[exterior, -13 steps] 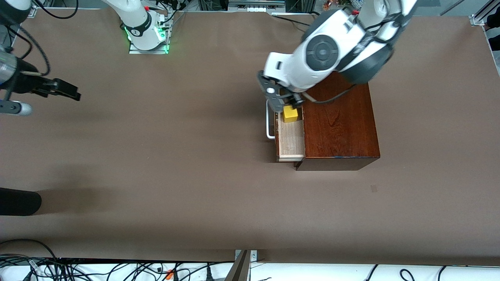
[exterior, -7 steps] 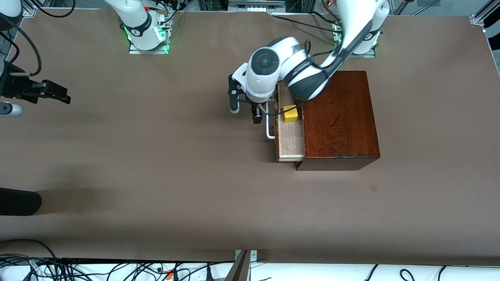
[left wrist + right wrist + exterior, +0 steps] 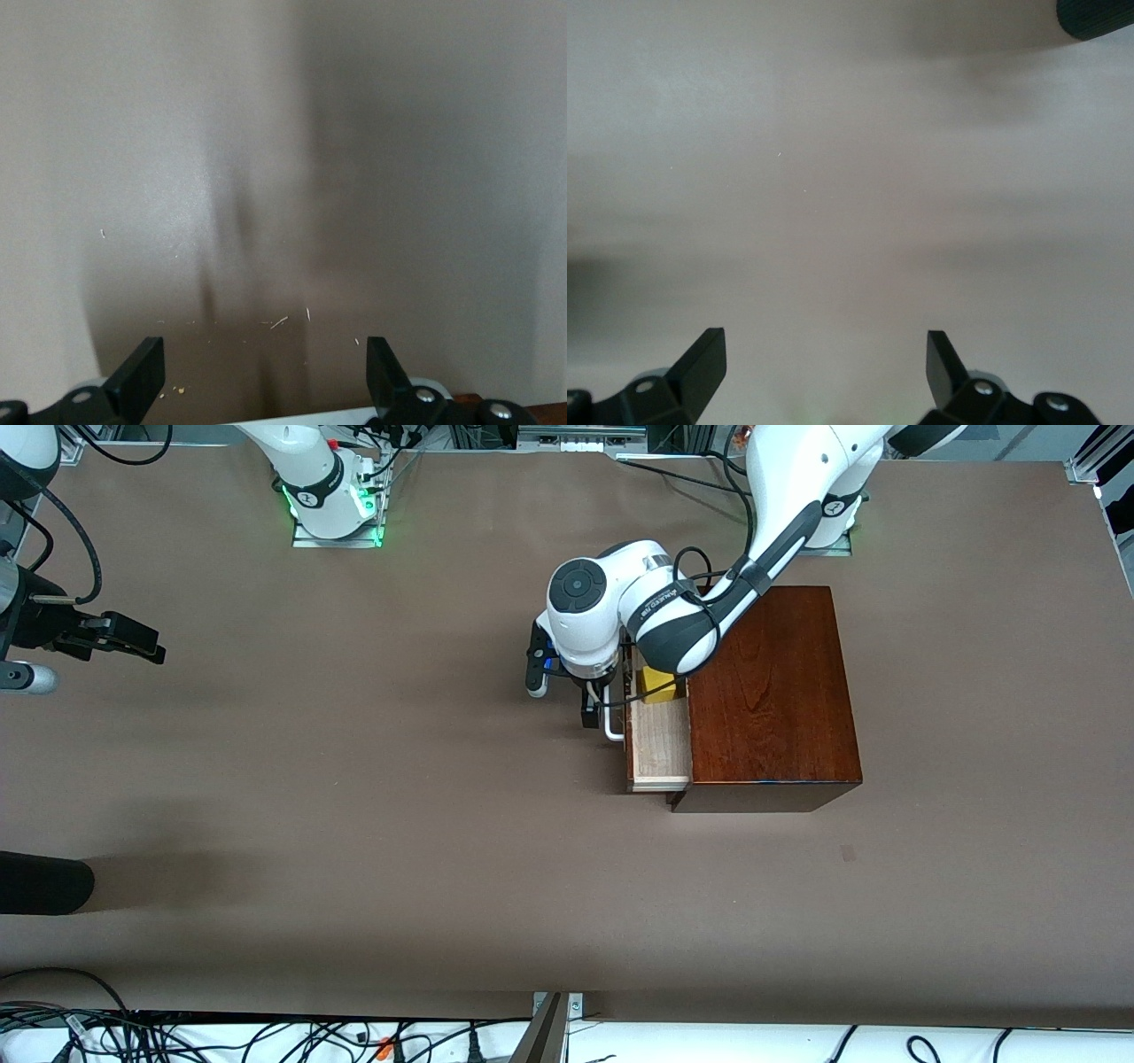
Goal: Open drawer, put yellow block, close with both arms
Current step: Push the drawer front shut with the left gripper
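The dark reddish-brown wooden box (image 3: 771,700) stands toward the left arm's end of the table. Its drawer (image 3: 660,748) is pulled out, showing pale wood inside. The yellow block (image 3: 657,684) lies in the drawer, partly hidden by the left arm. My left gripper (image 3: 561,695) is open and empty, low in front of the white handle (image 3: 612,731). In the left wrist view its fingers (image 3: 142,379) frame bare table, and a white strip of the handle (image 3: 319,416) shows at the edge. My right gripper (image 3: 133,640) waits open and empty over the table at the right arm's end, as the right wrist view (image 3: 824,365) shows.
A black rounded object (image 3: 44,881) lies at the table's edge at the right arm's end, nearer to the front camera; it also shows in the right wrist view (image 3: 1099,18). Cables (image 3: 266,1036) run along the near edge. Arm bases (image 3: 332,505) stand along the top.
My left gripper left the yellow block in the drawer, moved out over the drawer front and came down in front of the handle. The right gripper barely shifted.
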You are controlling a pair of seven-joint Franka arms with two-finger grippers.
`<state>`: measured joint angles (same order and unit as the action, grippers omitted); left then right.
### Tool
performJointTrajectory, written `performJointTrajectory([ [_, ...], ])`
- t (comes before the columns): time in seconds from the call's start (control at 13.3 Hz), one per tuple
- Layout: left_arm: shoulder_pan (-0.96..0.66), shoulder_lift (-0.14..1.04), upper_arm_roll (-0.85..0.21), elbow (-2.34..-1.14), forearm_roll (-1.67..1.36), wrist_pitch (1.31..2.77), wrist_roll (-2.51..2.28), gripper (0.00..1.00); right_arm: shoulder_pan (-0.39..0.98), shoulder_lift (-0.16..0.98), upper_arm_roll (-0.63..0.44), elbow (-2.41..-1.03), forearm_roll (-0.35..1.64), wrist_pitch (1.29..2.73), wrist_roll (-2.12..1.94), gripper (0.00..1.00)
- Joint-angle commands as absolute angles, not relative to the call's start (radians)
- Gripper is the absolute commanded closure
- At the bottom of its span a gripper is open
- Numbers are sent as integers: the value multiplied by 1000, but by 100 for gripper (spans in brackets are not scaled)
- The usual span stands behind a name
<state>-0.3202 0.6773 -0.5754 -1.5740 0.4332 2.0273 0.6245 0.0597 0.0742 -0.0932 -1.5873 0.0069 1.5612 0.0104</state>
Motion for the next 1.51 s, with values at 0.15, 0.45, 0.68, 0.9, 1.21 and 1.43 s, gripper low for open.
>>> performJointTrajectory([
  [0.15, -282, 663, -557, -1565, 460, 1942, 713, 0, 46, 52, -77, -1597, -5, 1560, 41, 0],
  [0.45, -256, 646, -558, -1559, 459, 1868, 716, 0, 46, 54, -77, -1592, -2, 1560, 43, 0],
  [0.68, -232, 643, -560, -1559, 459, 1856, 718, 0, 46, 54, -77, -1582, 2, 1560, 43, 0],
  [0.9, -224, 643, -560, -1559, 459, 1847, 718, 0, 46, 57, -78, -1580, 3, 1560, 44, 0],
  [1.21, -218, 643, -558, -1563, 459, 1842, 716, 0, 46, 61, -78, -1578, 3, 1560, 44, 0],
  [1.43, -216, 643, -557, -1563, 460, 1842, 716, 0, 46, 61, -78, -1578, 3, 1560, 43, 0],
])
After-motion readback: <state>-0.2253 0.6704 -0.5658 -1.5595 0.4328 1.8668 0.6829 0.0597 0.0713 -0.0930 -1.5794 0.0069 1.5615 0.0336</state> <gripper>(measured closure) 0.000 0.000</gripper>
